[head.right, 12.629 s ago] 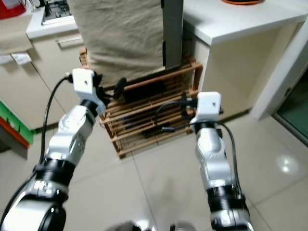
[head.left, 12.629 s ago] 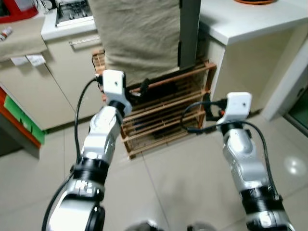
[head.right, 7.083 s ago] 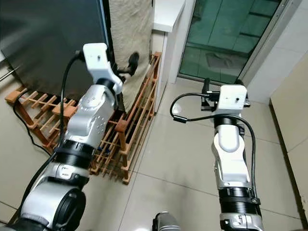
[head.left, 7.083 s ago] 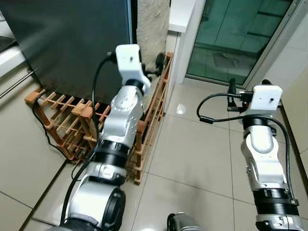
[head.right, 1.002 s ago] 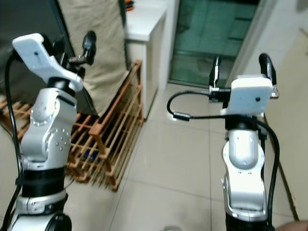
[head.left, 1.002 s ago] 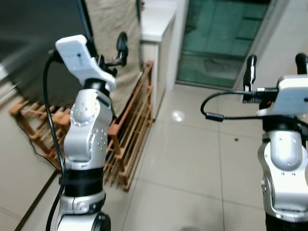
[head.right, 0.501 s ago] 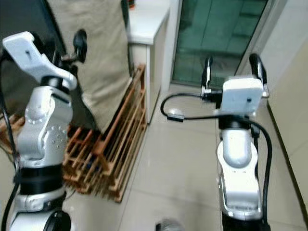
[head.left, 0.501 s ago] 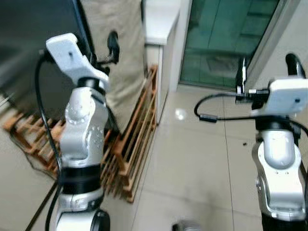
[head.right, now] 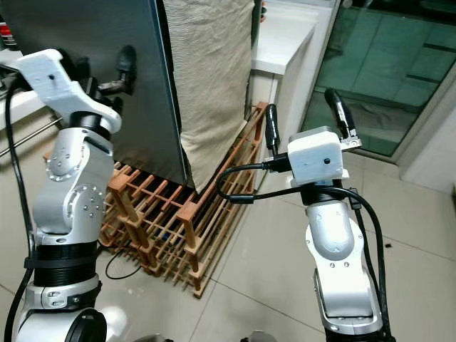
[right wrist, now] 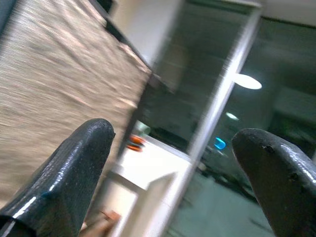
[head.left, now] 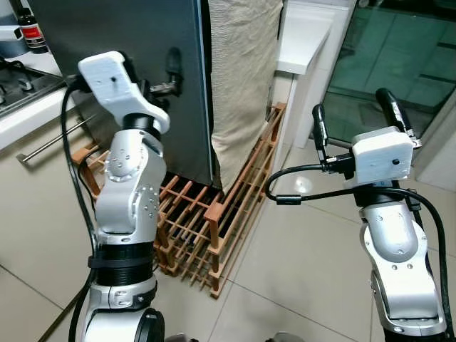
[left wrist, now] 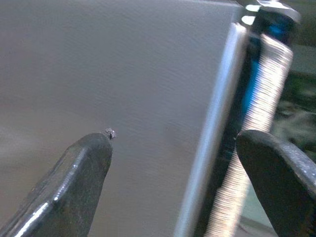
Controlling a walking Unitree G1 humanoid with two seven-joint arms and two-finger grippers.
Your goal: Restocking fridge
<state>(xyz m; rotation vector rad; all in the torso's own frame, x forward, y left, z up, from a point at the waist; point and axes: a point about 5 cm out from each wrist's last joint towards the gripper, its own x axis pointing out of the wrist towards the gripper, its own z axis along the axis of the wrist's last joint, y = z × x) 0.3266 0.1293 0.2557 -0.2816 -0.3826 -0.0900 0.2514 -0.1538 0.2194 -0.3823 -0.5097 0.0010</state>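
Note:
The dark grey fridge [head.left: 92, 25] stands shut in front of me, a beige cloth [head.left: 242, 64] hanging down its right side. My left gripper [head.left: 160, 75] is raised close to the fridge's face, near its right edge. It is open, and in the left wrist view the fridge panel [left wrist: 98, 74] shows between its fingers with nothing held. My right gripper [head.left: 353, 114] is held up further right, in front of the glass door [head.left: 399, 64], open and empty. The right wrist view looks between its fingertips [right wrist: 74, 163] at the white counter and the glass door.
A wooden rack [head.left: 221, 221] sits on the tiled floor under and beside the fridge. A white counter [head.left: 303, 35] stands right of the cloth. A counter with a stove [head.left: 21, 78] and a dark bottle [head.left: 27, 32] is at the left. Open floor [head.left: 285, 285] lies at the right.
The camera has swung left and steadied, so the fridge front and left counter have come into view. Both arms stay raised with the grippers open and empty.

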